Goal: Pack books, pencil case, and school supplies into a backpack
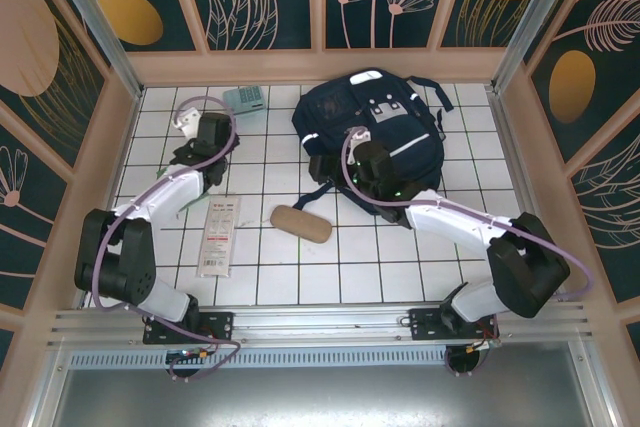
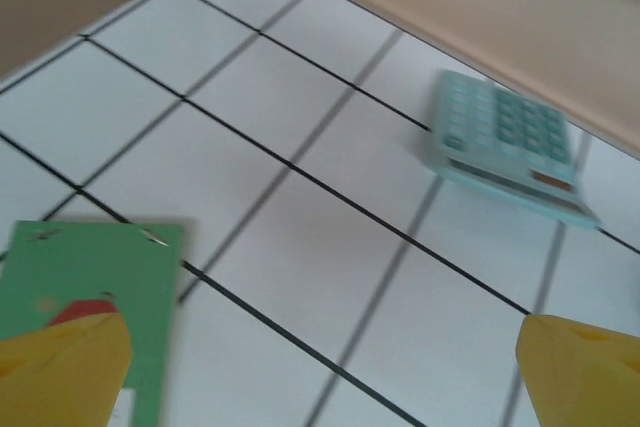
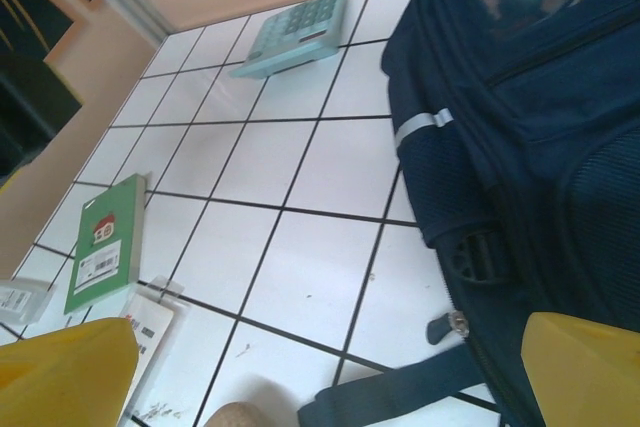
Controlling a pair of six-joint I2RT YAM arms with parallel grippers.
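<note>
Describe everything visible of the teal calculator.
The calculator is a small, pale teal slab, apparently hard plastic, with a grid of same-coloured keys and a paler strip, likely the display, along one edge. It lies flat and face up on the white tiled table, toward its far left, left of the backpack and clear of it. Nothing but the table touches it. The left wrist view blurs it, and no key markings can be read.

My left wrist view: calculator (image 2: 510, 147) blurred, keys unreadable; green book (image 2: 90, 287) cut by bottom edge. My right wrist view: pencil case (image 3: 243, 415) barely peeks in; backpack (image 3: 540, 147) runs off right.
</note>
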